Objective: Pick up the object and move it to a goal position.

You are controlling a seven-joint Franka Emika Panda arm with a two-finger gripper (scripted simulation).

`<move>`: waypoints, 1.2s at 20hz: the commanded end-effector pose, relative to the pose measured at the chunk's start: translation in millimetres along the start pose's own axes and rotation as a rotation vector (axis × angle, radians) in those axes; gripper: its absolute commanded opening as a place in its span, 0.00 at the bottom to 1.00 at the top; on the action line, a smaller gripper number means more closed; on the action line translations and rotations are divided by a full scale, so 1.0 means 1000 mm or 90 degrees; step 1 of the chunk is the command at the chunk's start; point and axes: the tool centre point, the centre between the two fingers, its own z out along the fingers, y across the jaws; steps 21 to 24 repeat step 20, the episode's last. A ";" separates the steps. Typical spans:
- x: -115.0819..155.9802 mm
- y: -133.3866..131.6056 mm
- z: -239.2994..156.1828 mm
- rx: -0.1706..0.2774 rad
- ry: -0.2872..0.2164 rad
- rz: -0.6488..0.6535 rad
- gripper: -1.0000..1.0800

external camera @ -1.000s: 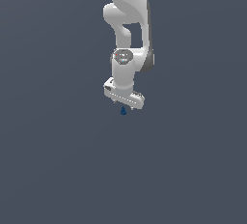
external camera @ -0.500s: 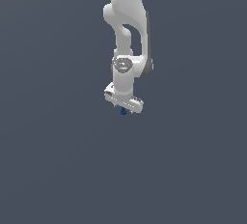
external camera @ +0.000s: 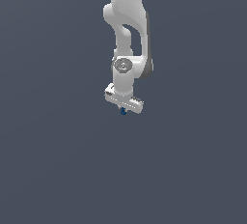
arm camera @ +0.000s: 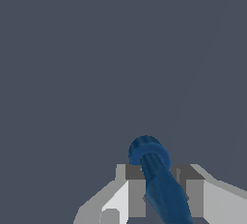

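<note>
Gripper clamped on object: you see tiny dark blue speck beneath it outside; wrist view shows object as ringed stem between fingers. No writing readable.

Plain dark grey-blue ground open on the exterior view's left and right, nothing standing near the white robot gripper, only the small dark blue object between its fingers
</note>
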 end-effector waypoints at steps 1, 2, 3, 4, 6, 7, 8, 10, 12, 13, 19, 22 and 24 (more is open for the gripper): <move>0.000 0.000 0.000 0.000 0.000 0.000 0.00; 0.000 0.000 0.000 0.000 0.000 0.000 0.00; 0.000 0.000 0.000 0.000 0.000 0.000 0.00; 0.001 0.000 -0.001 0.000 0.000 0.000 0.00; 0.002 0.001 -0.004 0.000 0.000 0.000 0.00; 0.004 0.002 -0.006 0.000 0.000 0.000 0.00; 0.006 0.003 -0.009 0.000 0.000 0.000 0.00; 0.010 0.006 -0.017 0.000 0.000 0.000 0.00; 0.015 0.009 -0.026 0.000 0.000 0.000 0.00; 0.017 0.010 -0.030 0.000 0.000 0.000 0.00; 0.025 0.013 -0.041 0.000 0.000 0.000 0.00; 0.026 0.013 -0.041 0.000 0.000 0.000 0.00; 0.026 0.013 -0.041 0.000 0.000 0.000 0.00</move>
